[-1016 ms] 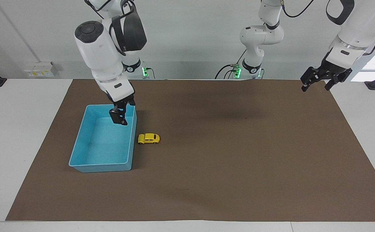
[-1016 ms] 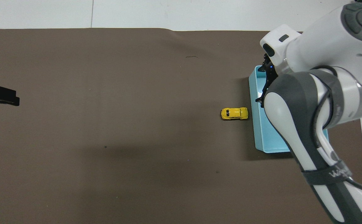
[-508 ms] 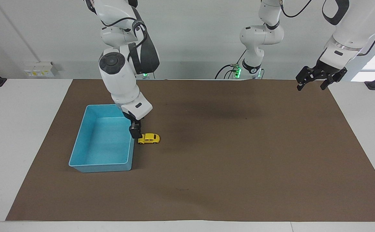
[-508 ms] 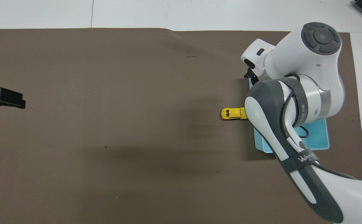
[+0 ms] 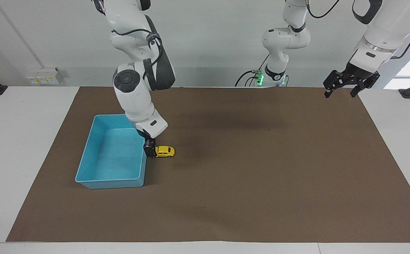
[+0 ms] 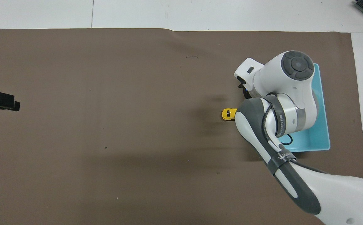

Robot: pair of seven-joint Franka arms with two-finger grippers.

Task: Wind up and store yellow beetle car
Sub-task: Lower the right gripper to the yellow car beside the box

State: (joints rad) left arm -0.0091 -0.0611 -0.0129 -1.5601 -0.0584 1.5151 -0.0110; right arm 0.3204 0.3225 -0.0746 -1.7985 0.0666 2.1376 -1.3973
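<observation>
The yellow beetle car (image 5: 165, 151) stands on the brown mat, right beside the wall of the blue tray (image 5: 111, 183) that faces the left arm's end of the table. My right gripper (image 5: 151, 151) is still well above the car, coming down, and hides its tray-side end. In the overhead view only the car's free end (image 6: 228, 114) shows, since my right arm covers the rest and the gripper. The tray (image 6: 320, 137) holds nothing that I can see. My left gripper (image 5: 344, 86) hangs open and empty over the mat's corner at the left arm's end, waiting.
The brown mat (image 5: 261, 176) covers most of the white table. The tray wall stands close against the car. My left gripper also shows at the edge of the overhead view (image 6: 0, 101).
My right gripper has come out from over the tray and come lower toward the car, still well above it. My left gripper has drifted slightly. The car has not moved.
</observation>
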